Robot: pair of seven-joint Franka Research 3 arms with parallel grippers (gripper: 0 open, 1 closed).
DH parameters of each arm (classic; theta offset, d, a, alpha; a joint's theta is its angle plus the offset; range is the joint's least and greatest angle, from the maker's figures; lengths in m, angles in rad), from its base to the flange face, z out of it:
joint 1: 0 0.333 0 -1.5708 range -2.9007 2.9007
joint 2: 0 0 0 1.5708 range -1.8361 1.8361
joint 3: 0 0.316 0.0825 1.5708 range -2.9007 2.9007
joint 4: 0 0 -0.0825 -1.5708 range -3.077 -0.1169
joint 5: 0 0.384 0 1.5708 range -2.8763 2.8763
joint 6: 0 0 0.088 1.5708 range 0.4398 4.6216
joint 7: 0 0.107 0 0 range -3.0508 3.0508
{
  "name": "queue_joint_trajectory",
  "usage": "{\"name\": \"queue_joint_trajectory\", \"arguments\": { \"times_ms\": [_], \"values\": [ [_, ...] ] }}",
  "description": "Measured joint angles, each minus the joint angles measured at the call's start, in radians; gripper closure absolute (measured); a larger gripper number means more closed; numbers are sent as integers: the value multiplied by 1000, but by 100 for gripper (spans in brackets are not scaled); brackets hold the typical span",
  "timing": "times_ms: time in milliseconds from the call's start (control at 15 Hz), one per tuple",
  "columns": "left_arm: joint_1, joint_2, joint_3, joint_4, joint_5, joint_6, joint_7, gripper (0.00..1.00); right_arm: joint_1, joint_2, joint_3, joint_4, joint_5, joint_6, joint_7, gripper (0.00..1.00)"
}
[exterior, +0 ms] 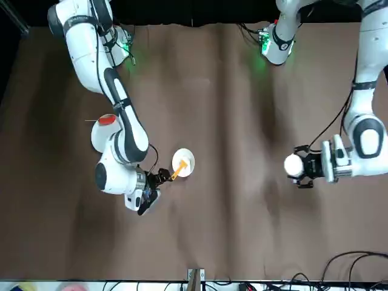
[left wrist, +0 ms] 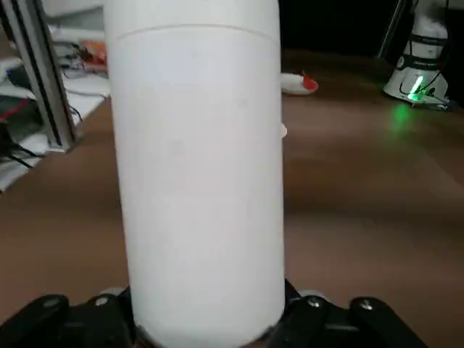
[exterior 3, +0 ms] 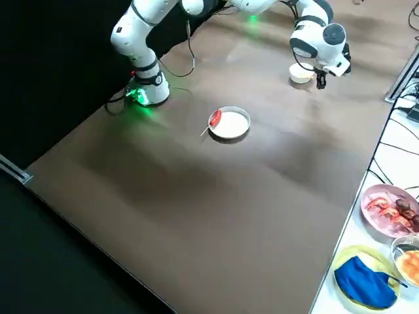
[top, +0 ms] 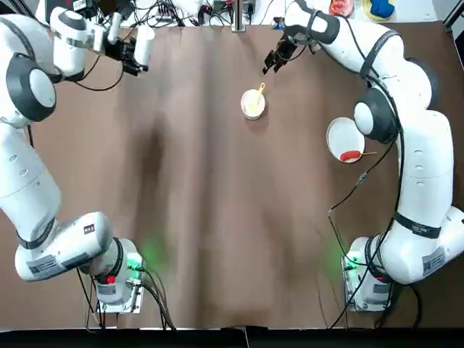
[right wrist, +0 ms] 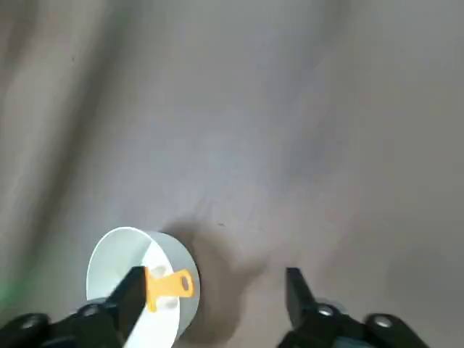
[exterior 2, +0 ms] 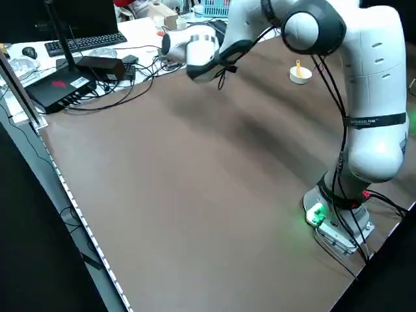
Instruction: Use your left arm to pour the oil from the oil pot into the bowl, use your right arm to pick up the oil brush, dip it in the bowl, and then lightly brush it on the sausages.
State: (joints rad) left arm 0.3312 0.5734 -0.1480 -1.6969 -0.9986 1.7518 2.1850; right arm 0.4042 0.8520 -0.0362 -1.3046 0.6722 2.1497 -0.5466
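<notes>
Two Grippers Working: One Clasping the Oil Pot, One Hovering by the Brush

Over the brown-covered table, the left gripper is pinching the white oil pot between its two fingers, holding it well to the robot's left of the bowl. The right gripper is hanging near the bowl, its fingers standing spread with nothing clasped between them. One of those fingers is partly covering the bowl in the right wrist view, where the oil brush is leaning inside the white vessel, its yellow-orange handle reaching past the rim beside that finger. Whether finger and handle are touching cannot be told.

To the right of the right gripper, and closer to the robot's bases, the round white plate is holding a single red-orange sausage near its edge, with a pale skewer poking out over the rim. From the right gripper, the bowl is sitting nearer than the plate, on the left and slightly closer to the bases.
</notes>
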Motion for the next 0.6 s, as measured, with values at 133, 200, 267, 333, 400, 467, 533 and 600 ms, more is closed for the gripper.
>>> {"name": "queue_joint_trajectory", "arguments": {
  "times_ms": [133, 200, 267, 333, 400, 467, 533, 600],
  "values": [
    [67, 24, -1, 6, -48, -73, 81, 44, 5, 1, 0, 0, 1, -1, -31, 30],
    [101, 42, 0, 7, -72, -122, 101, 44, 6, 2, 0, 0, 1, -2, -49, 31],
    [139, 69, 0, 8, -92, -167, 117, 44, 8, 4, 0, 0, 1, -4, -67, 33],
    [176, 102, 0, 15, -107, -205, 147, 44, 10, 6, 0, 0, 1, -4, -79, 33],
    [209, 138, 0, 30, -115, -244, 180, 44, 14, 9, 1, -1, 1, -4, -89, 33],
    [233, 173, -1, 46, -119, -275, 207, 44, 18, 12, 1, -1, 1, -5, -94, 33],
    [249, 203, -1, 60, -120, -294, 229, 44, 25, 16, 2, -1, 1, -5, -96, 33],
    [258, 226, -2, 72, -121, -302, 246, 44, 31, 19, 2, -1, 1, -4, -98, 36]
  ]
}}
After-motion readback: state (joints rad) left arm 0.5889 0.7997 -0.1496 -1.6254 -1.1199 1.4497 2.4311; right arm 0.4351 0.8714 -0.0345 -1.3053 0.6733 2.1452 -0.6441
